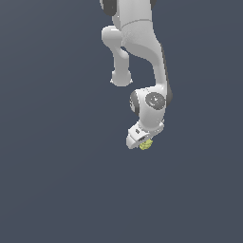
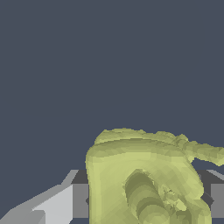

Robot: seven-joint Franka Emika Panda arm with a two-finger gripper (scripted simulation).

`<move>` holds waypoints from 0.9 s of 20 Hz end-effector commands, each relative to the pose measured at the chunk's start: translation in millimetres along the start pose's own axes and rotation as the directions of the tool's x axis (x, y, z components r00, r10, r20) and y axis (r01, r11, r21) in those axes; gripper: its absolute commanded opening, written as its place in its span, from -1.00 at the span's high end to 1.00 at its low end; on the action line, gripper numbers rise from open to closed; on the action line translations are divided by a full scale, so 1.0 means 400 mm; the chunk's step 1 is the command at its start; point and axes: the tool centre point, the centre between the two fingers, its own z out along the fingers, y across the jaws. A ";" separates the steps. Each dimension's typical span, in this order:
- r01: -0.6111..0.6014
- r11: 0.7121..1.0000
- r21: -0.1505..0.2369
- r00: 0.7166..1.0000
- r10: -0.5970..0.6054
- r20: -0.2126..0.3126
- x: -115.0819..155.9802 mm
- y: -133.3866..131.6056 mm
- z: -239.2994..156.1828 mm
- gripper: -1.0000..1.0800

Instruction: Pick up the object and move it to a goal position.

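Observation:
The object (image 1: 146,144) is a small yellow-green lumpy item, seen in the exterior view just under the white arm's hand. In the wrist view the object (image 2: 144,175) fills the space between my two fingers (image 2: 81,200), which press against its sides. My gripper (image 1: 144,143) is shut on the object. In the exterior view the hand hides most of the object and both fingertips. I cannot tell whether the object rests on the ground or hangs above it.
The white arm (image 1: 142,57) reaches down from the top of the exterior view. A plain dark grey-blue surface (image 1: 57,180) surrounds it on all sides. No other objects or edges show.

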 end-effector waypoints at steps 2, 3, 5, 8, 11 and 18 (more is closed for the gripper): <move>0.000 1.000 0.001 1.000 0.000 0.001 -0.001 -0.001 0.002 1.00; 0.000 1.000 0.000 1.000 0.000 0.000 0.000 0.000 0.000 1.00; 0.000 1.000 0.000 1.000 0.000 0.000 -0.002 0.003 -0.002 1.00; 0.000 1.000 0.000 1.000 0.000 0.000 -0.011 0.020 -0.015 1.00; 0.000 1.000 0.000 1.000 0.000 0.000 -0.028 0.050 -0.038 1.00; 0.001 1.000 0.000 1.000 -0.001 0.000 -0.094 0.173 -0.129 1.00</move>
